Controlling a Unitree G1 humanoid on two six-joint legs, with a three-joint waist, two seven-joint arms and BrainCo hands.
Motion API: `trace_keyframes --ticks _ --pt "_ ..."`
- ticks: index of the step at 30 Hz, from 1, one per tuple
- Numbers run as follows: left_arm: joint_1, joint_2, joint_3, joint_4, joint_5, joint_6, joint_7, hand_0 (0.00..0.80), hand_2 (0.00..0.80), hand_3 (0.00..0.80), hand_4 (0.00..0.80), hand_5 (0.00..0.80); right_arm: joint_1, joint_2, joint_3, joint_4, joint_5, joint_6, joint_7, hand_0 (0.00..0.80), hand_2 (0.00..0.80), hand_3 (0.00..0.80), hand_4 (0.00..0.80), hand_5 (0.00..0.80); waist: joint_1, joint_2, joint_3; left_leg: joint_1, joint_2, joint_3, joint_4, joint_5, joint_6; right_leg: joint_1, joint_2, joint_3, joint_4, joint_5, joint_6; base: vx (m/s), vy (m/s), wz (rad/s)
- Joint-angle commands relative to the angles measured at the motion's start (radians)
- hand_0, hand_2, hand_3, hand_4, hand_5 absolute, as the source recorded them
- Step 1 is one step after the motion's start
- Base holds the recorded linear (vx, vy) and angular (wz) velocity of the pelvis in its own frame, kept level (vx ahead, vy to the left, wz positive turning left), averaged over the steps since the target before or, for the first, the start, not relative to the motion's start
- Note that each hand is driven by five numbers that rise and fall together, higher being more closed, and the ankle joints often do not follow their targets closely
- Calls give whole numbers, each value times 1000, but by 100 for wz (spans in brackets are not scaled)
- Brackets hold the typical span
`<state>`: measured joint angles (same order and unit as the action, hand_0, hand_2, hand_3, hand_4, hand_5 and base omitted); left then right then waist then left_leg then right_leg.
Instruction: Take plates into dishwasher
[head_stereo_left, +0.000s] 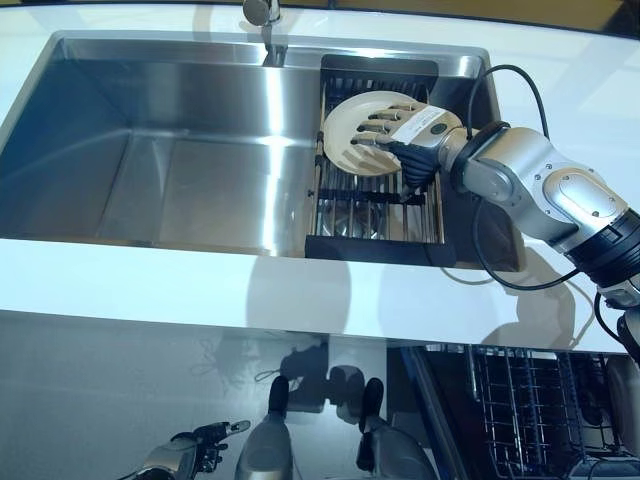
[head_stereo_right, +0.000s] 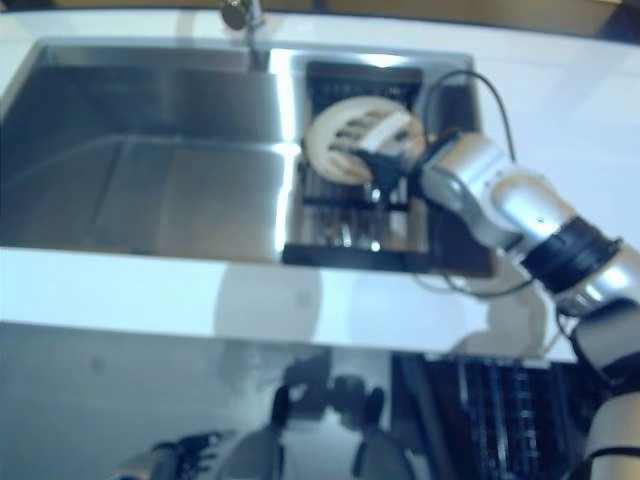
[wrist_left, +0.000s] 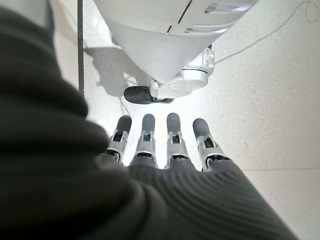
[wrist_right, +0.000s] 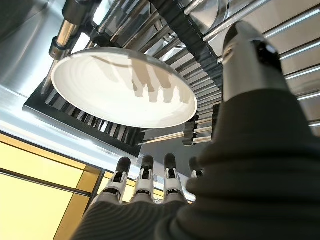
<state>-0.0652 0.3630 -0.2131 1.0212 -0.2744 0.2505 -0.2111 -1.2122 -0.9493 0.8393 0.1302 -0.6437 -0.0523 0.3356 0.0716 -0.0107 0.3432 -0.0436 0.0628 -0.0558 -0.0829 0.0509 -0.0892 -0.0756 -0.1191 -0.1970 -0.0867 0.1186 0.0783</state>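
A white plate (head_stereo_left: 355, 130) stands tilted on the black drying rack (head_stereo_left: 375, 215) at the right end of the sink; it also shows in the right wrist view (wrist_right: 120, 95). My right hand (head_stereo_left: 410, 135) reaches over it from the right. Its straight fingers (wrist_right: 145, 175) are spread across the plate's face and cast shadows on it, and the thumb (wrist_right: 247, 60) sits by the plate's near edge. The hand is open and I cannot tell if it touches the plate. My left hand (head_stereo_left: 190, 452) hangs low at the bottom left, open and empty, its fingers (wrist_left: 170, 135) straight above the floor.
The steel sink basin (head_stereo_left: 150, 150) lies left of the rack, with the faucet (head_stereo_left: 262, 15) at the back. A white counter (head_stereo_left: 200, 285) runs along the front. The open dishwasher's wire rack (head_stereo_left: 530, 410) is below at the lower right.
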Motion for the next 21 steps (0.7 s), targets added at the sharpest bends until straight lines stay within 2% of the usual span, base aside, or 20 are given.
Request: trace_keyframes --ticks 1,21 --pt "-34 11 -33 26 -33 8 13 0 0 0 0 0 -44 -11 8 -9 -48 44 -23 0 0 0 0 0 24 -31 -2 -21 -11 50 -4 21 17 25 -47 50 -1 -11 80 0 0 0" --pt "-70 2 -30 5 -106 41 30 0 0 0 0 0 -143 24 70 107 -134 90 -81 0 0 0 0 0 38 -15 55 -70 -23 46 -4 28 22 -22 -52 48 -1 0 79 2 5 0"
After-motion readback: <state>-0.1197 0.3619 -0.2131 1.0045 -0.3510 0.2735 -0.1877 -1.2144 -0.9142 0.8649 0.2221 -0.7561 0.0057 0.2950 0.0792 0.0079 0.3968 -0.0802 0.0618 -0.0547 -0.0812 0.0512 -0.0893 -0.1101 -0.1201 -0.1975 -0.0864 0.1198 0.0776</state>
